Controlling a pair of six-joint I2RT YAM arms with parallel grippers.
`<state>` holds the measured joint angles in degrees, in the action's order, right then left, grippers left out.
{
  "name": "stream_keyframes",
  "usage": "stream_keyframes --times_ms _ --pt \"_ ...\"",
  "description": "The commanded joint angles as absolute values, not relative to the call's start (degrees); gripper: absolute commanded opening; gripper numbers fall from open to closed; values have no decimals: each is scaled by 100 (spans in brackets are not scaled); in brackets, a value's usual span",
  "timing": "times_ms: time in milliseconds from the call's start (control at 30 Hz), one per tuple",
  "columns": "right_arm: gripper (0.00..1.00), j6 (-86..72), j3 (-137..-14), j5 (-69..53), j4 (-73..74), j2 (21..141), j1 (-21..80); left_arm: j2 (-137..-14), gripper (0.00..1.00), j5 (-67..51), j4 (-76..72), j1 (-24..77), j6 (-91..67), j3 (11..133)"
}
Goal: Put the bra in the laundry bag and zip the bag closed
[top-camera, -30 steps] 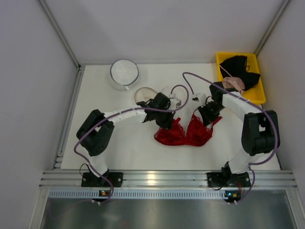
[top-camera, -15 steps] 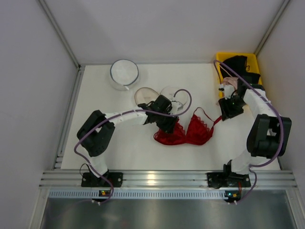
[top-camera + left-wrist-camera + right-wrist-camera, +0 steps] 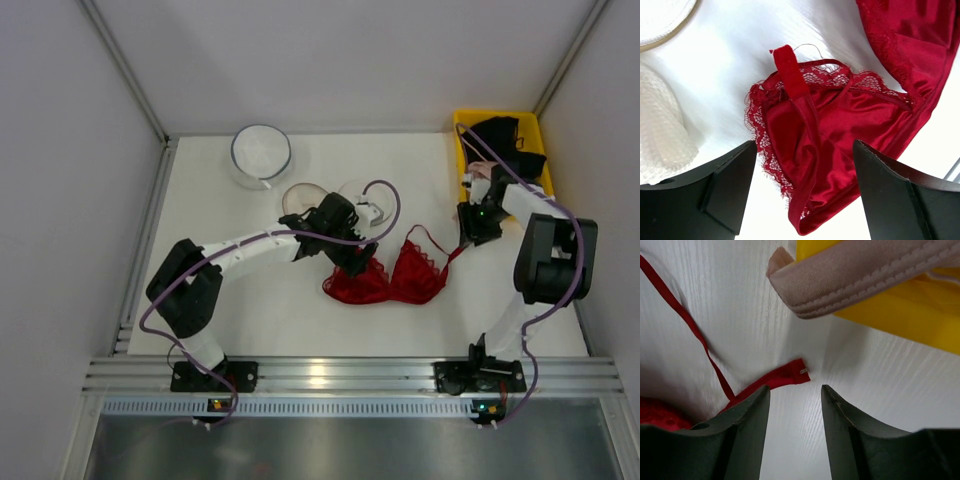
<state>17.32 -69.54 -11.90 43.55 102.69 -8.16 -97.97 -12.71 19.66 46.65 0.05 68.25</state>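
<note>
A white desk (image 3: 250, 300) boxed in by pale walls fills the overhead view, with two robot arms bolted at its near edge. We judge the task barely begun: the bra (image 3: 392, 280) lies on the desk, wholly outside the laundry bag (image 3: 300, 198), and nothing is zipped. Putting the bra in and closing the zip are both left to do.

The laundry bag, a small round white mesh pouch with a pale rim, sits just behind the bra, toward the left. It seems to lie open in two round halves, though we cannot be sure.

The bra is bright red, satin edged with lace, its two triangular cups side by side near the middle of the desk. Its left cup is rumpled and folded.

The left gripper (image 3: 804, 165) hovers over that cup, fingers spread wide and holding nothing. The right gripper (image 3: 794, 400) hangs just short of the strap end (image 3: 790, 377), fingers partly apart and empty, beside a yellow bin (image 3: 545, 205) holding a black garment (image 3: 500, 135) and a pale pink bra (image 3: 490, 178).
</note>
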Motion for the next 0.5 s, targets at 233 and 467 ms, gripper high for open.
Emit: stream_keyframes --times_ms 233,467 --pt "41 1555 -6636 -1029 3507 10424 -457 -9387 85 -879 1828 4553 369 7101" --pt "5 1792 -6337 -879 3524 10152 -448 -9474 91 -800 2056 4140 334 7488"
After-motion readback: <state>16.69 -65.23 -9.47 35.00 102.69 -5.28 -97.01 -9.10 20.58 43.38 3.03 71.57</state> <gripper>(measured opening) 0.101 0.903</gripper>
